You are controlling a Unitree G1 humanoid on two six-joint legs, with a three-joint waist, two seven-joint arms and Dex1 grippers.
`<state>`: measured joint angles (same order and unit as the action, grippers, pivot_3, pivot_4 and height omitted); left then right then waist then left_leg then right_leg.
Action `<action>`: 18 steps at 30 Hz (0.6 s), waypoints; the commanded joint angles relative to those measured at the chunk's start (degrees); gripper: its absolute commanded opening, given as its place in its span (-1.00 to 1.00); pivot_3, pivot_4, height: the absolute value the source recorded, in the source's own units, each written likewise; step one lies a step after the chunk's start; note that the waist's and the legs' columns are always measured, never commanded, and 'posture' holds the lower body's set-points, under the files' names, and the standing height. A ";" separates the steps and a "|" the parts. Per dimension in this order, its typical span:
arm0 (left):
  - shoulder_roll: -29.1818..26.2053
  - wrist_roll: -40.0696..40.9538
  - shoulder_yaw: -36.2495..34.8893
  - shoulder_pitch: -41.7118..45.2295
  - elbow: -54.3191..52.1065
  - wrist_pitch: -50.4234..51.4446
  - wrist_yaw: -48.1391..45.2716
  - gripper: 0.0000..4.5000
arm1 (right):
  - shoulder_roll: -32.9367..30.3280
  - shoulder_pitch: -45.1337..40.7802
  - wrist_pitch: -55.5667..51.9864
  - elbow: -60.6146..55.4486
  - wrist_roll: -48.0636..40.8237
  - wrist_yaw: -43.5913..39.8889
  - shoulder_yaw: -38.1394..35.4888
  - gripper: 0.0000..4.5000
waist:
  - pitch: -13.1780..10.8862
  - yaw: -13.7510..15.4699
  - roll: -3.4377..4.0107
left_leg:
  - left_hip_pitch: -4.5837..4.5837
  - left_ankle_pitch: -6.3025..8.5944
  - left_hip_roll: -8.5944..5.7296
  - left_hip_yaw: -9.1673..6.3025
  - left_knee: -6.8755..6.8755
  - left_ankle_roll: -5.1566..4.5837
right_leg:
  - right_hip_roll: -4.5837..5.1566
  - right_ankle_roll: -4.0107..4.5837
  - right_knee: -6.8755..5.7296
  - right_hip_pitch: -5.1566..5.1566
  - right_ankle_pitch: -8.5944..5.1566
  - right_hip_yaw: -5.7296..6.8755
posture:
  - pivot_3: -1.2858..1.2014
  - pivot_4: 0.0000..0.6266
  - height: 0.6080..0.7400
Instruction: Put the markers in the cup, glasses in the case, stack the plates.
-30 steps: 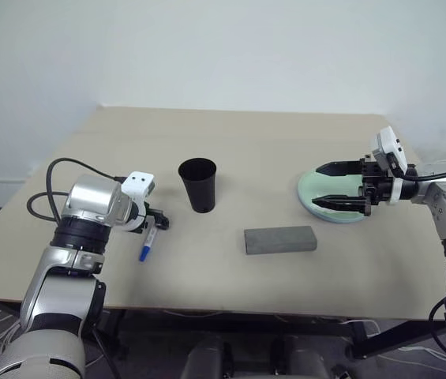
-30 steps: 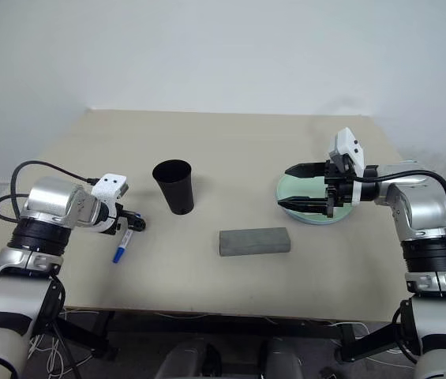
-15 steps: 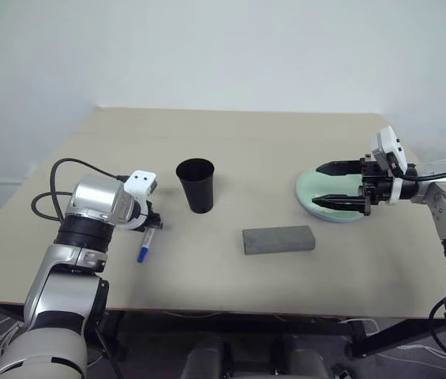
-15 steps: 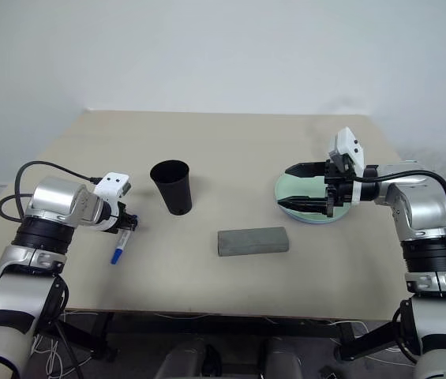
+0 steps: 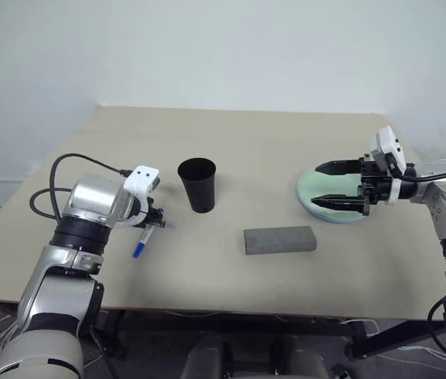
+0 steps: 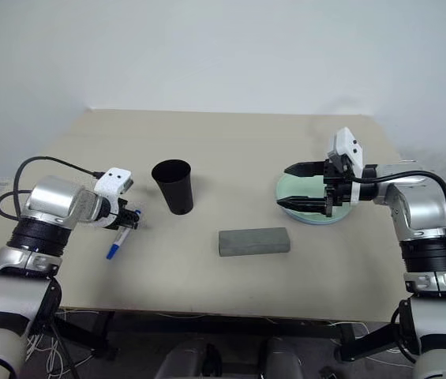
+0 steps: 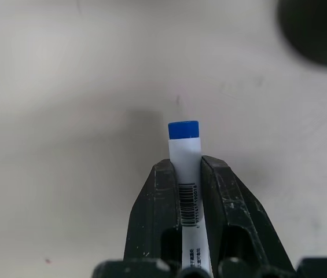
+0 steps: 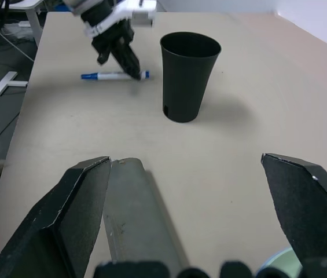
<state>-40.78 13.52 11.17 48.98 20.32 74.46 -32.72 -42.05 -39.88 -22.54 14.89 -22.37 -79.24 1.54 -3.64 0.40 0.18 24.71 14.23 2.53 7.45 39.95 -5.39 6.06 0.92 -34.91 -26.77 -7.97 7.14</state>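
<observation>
Gripping the blue-capped marker point(image 5: 143, 241) near one end of its white barrel, the left gripper point(image 7: 190, 191) has its fingers point(image 7: 158, 200) closed narrow on the pen, whose blue tip hangs slanted down just above the bench point(image 5: 286, 158). The cup point(image 5: 198, 185) stands upright close beside it, mouth open and unobstructed. The right gripper point(image 5: 341, 184) hovers over the stacked plates point(image 5: 311, 193) with its fingers spread wide and nothing between them. The grey case point(image 5: 279, 239) lies shut between cup and plates.

Assessment of handling: the marker is judged light, rigid and smooth-barrelled, so it may pivot or slide in a two-point pinch held this far from its middle. A hold nearer mid-barrel would swing less; as it stands, the free end should be tipped into the cup first. The cup looks light and tall, liable to topple if the pen strikes its rim sideways, so entry is best made from directly above.
</observation>
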 commanded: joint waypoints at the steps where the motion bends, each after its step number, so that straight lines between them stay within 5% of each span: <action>1: -4.45 0.09 -1.93 4.46 -3.75 -2.67 -3.62 -0.95 | -0.37 -2.10 0.83 -0.11 -0.22 0.04 -1.09 1.00 | 0.00 0.00 0.00 | 0.00 0.00 0.00 0.01 -0.01 0.00 | 0.00 0.00 0.00 -0.01 0.00 0.00 | 0.03 -1.00 0.80; 6: -6.62 0.18 -6.01 9.98 -1.94 -7.27 -4.44 -0.95 | -0.21 -2.59 0.95 0.20 -0.10 0.29 -1.17 1.00 | 0.00 0.12 0.00 | 0.00 0.01 0.00 0.04 -0.07 0.03 | -0.01 0.00 0.00 -0.02 0.00 0.01 | 0.03 -1.00 0.80; 11: 1.31 2.65 -16.39 10.98 -0.60 -23.81 -0.54 -0.95 | 0.19 -2.52 0.93 -0.12 -0.14 0.58 -1.15 1.00 | 0.01 0.06 -0.01 | -0.02 0.01 -0.03 0.03 -0.04 0.02 | 0.02 0.00 0.09 0.08 0.00 0.00 | 0.03 -1.00 0.80; 18: 10.52 2.33 -21.30 9.41 0.97 -41.29 5.87 -0.95 | 0.30 -2.57 0.78 -0.37 -0.23 0.75 -1.42 1.00 | 0.01 0.01 -0.03 | -0.06 -0.19 -0.03 0.15 -0.02 0.35 | -0.05 -0.06 -0.01 0.09 0.05 -0.03 | 0.03 -1.00 0.80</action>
<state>-30.32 15.49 -8.16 57.88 21.95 36.56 -28.13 -41.36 -40.79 -22.26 15.30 -21.94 -78.71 1.53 -3.63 0.41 0.14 24.65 14.03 2.52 7.59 39.93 -5.04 5.98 0.85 -34.92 -26.67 -7.92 7.11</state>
